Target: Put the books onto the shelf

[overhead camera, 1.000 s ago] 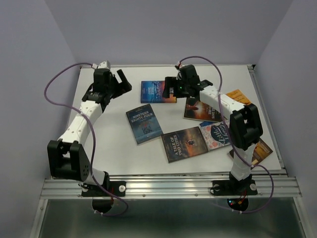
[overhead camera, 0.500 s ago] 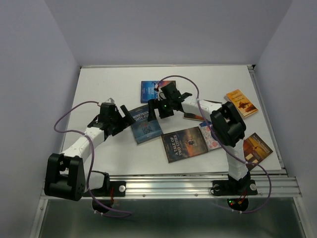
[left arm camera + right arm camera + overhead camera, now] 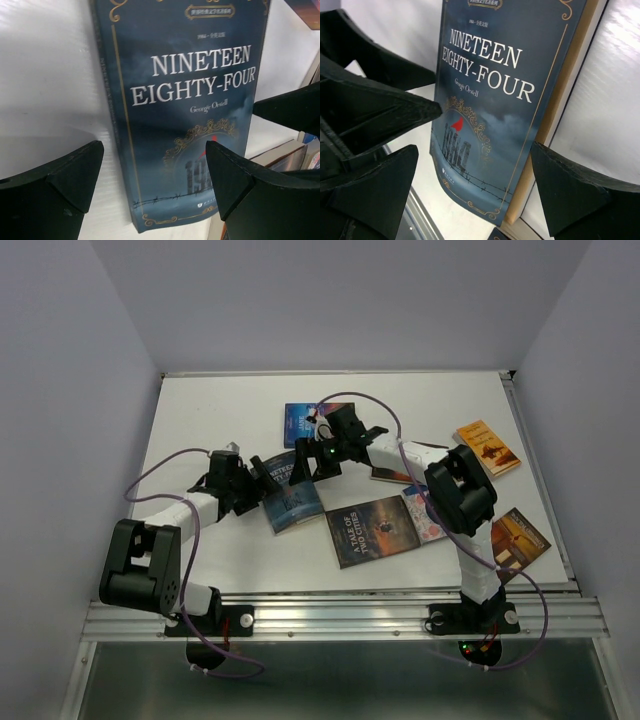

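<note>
The dark blue "Nineteen Eighty-Four" book (image 3: 295, 502) (image 3: 185, 100) (image 3: 495, 100) lies on the white table (image 3: 200, 420). My left gripper (image 3: 264, 480) (image 3: 154, 155) is open at its left end, with the book's lower edge between the fingers. From the far right end my right gripper (image 3: 309, 464) (image 3: 474, 152) reaches over it, also open and straddling it. Other books lie flat: a blue one (image 3: 297, 420) behind, "A Tale of Two Cities" (image 3: 372, 530), a pink-teal one (image 3: 428, 515), an orange one (image 3: 487, 447) and a brown one (image 3: 520, 538). The shelf is out of view.
A dark brown book (image 3: 388, 475) lies partly hidden under the right arm's forearm. The two grippers stand close together over the same book; the left gripper's fingers (image 3: 375, 100) fill the right wrist view's left side. Grey walls enclose the table on three sides.
The left arm swung from the far left corner down to the Nineteen Eighty-Four book. The right gripper moved left from the blue book behind to this book's far end.
</note>
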